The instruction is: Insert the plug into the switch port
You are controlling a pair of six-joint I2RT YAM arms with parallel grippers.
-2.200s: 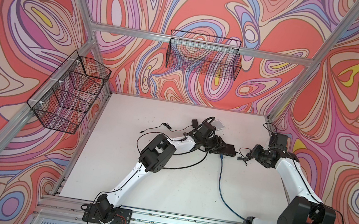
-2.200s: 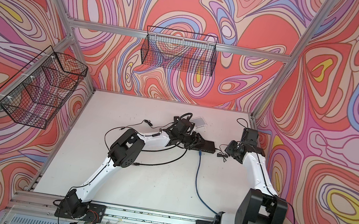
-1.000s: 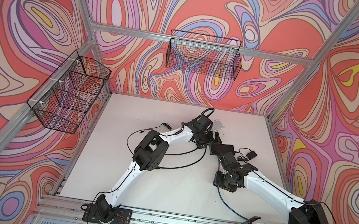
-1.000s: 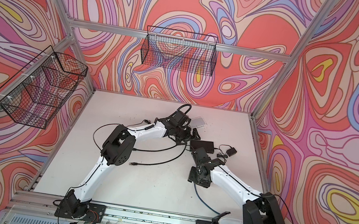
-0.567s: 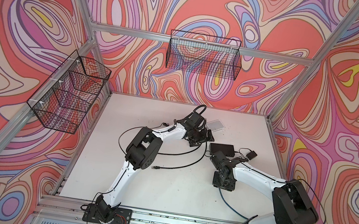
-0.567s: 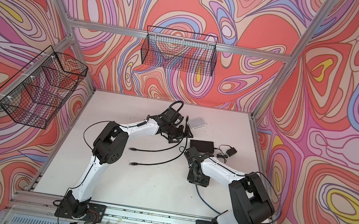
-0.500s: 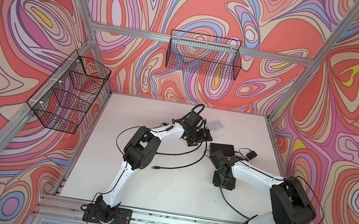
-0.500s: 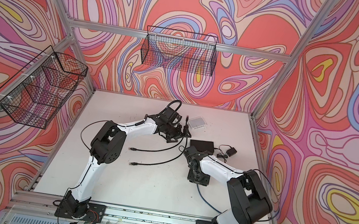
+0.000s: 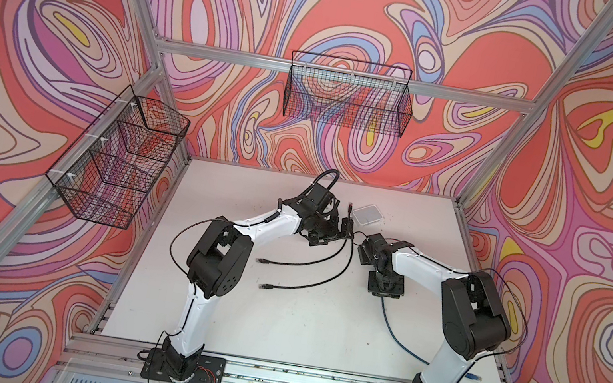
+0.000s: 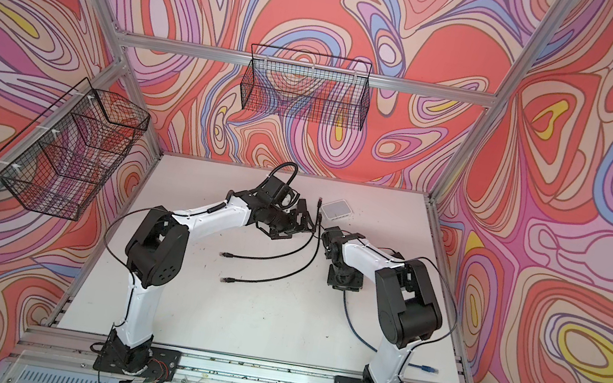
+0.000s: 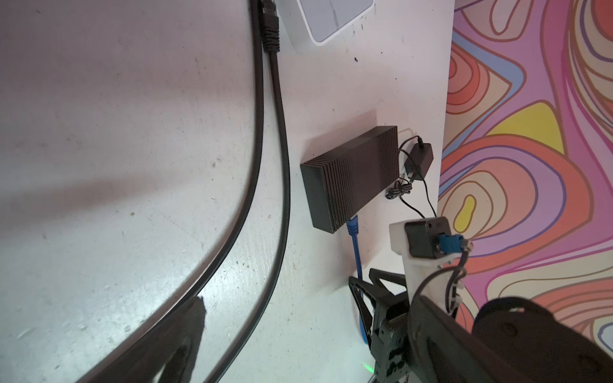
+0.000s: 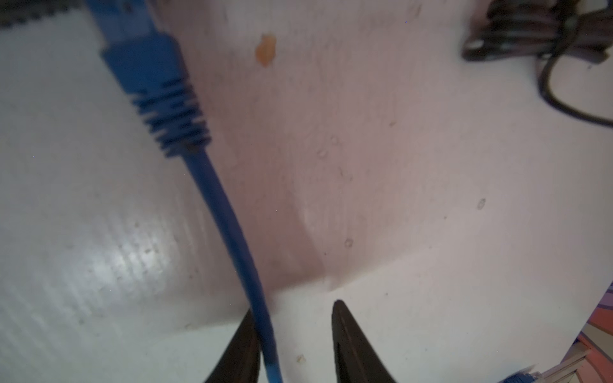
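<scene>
Right gripper [image 12: 292, 311] stands half open low over the table [image 12: 431, 199], one jaw on each side of the blue cable [image 12: 229, 225]. The cable touches only one fingertip [image 12: 245, 335], and nothing is clamped yet. I would centre the cable first and take it nearer to the plug [image 12: 156, 83], because the soft cable may bend when pushed. The plug's nose lies at the black switch [image 11: 351, 172]. The port is hidden, so I cannot tell if the plug is seated. In both top views the arm covers this place.
</scene>
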